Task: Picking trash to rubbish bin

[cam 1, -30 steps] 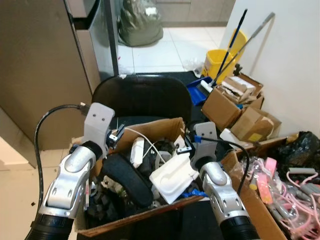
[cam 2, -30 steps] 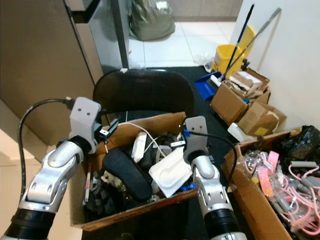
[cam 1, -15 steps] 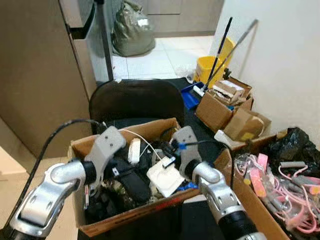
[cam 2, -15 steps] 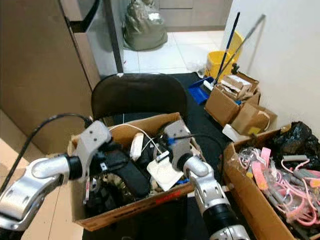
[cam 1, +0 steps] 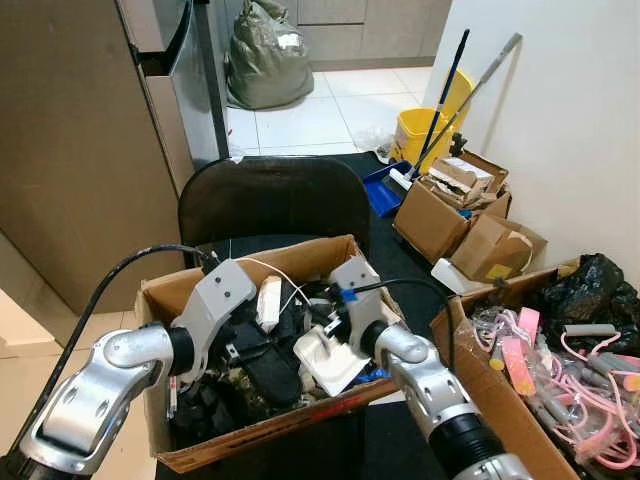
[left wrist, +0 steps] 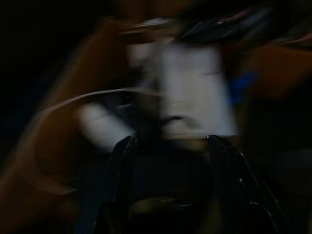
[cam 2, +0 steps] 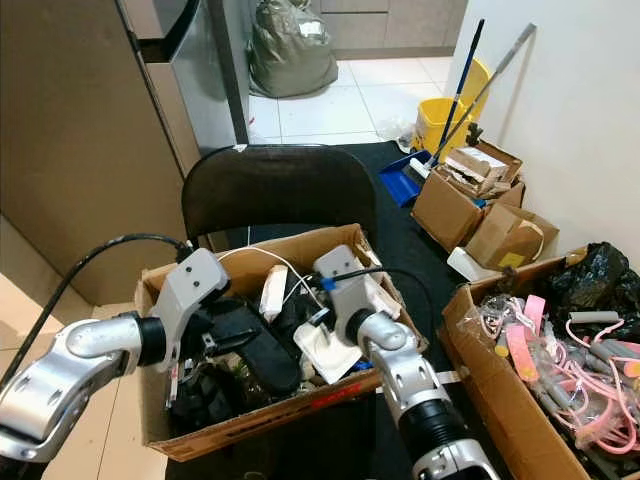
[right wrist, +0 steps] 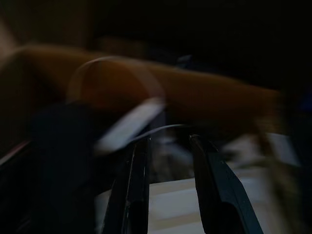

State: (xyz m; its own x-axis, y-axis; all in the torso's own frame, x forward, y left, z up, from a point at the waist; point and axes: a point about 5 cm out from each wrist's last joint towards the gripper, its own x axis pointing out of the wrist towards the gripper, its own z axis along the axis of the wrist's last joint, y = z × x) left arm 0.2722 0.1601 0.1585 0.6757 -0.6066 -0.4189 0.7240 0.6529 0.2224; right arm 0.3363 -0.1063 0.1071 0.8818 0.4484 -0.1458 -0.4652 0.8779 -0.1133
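**Both grippers down in the trash box, nothing pinched yet**

I've got the cardboard box [cam 1: 250, 440] of trash sitting on the seat of a black chair [cam 1: 275, 195], and that box is my landmark. In its middle lies the white tray [cam 1: 325, 362], my likeliest target, with a white adapter [cam 1: 268, 302] and its thin cable just behind it and dark rubbish heaped on the box's left half.

My right gripper [right wrist: 168, 161] is over the tray inside the box, fingers spread a little, with nothing between them. My left gripper [left wrist: 170, 146] comes in from the box's left side, fingers wide apart, hovering over the dark clutter and facing the tray. Both wrist pictures are dark and blurred, so whether either touches anything I can't say.

I judge this the reach-and-select step: no piece is held. Next I'd settle one gripper onto the tray's edge, close on it, and lift clear of the cable.

Count: two grippers, one chair, one tray. Right of the box are a box of pink items [cam 1: 560, 380], two smaller cartons [cam 1: 470, 225] and one yellow mop bucket [cam 1: 420, 135]; beyond the box, one green sack [cam 1: 265, 55].
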